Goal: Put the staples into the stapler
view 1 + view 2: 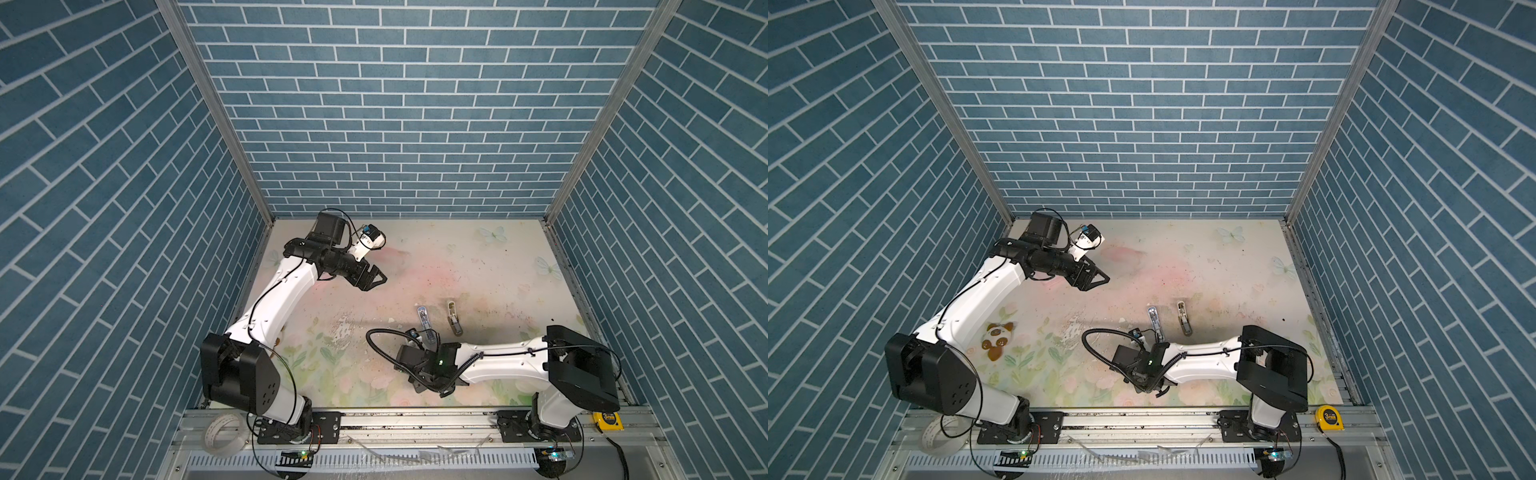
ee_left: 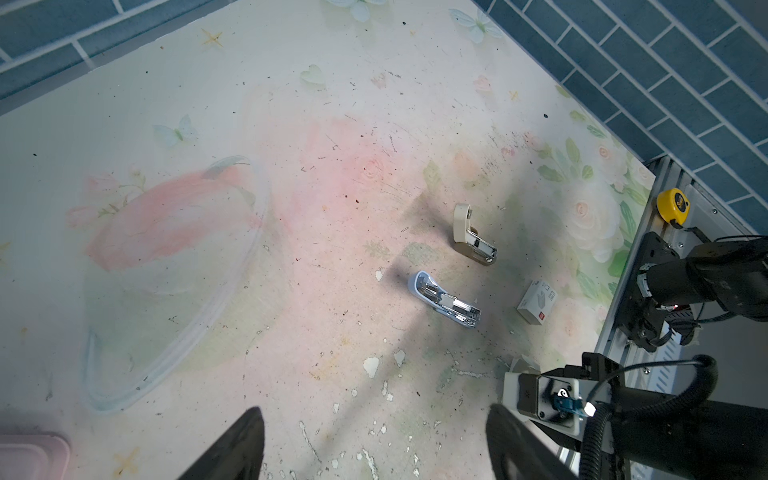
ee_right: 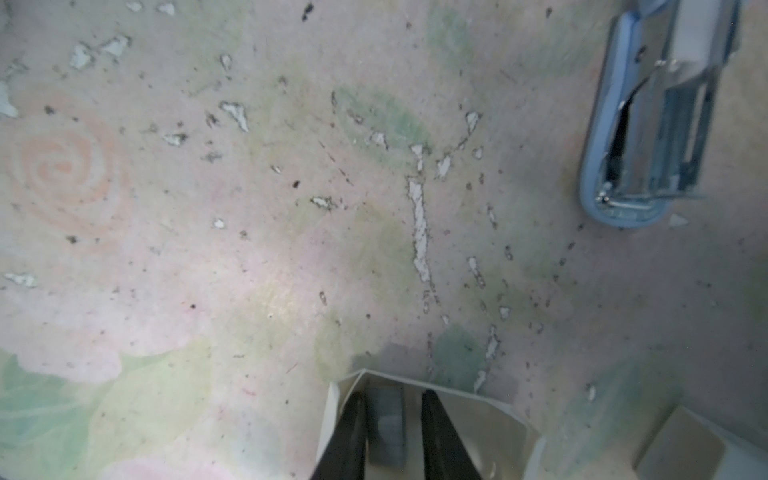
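Note:
Two staplers lie hinged open mid-table: a blue stapler and a beige stapler. In the right wrist view, a dark-grey strip of staples lies in a white cardboard tray. My right gripper reaches down into the tray, its fingers on either side of the strip. One finger is against the strip and a narrow gap shows at the other. In both top views the right wrist hides the tray. My left gripper hovers wide open and empty at the rear left.
A white sleeve with a red mark lies near the front rail beside the staplers. On the rail are a yellow tape measure at the right and a tape roll at the left. Blue brick walls close three sides.

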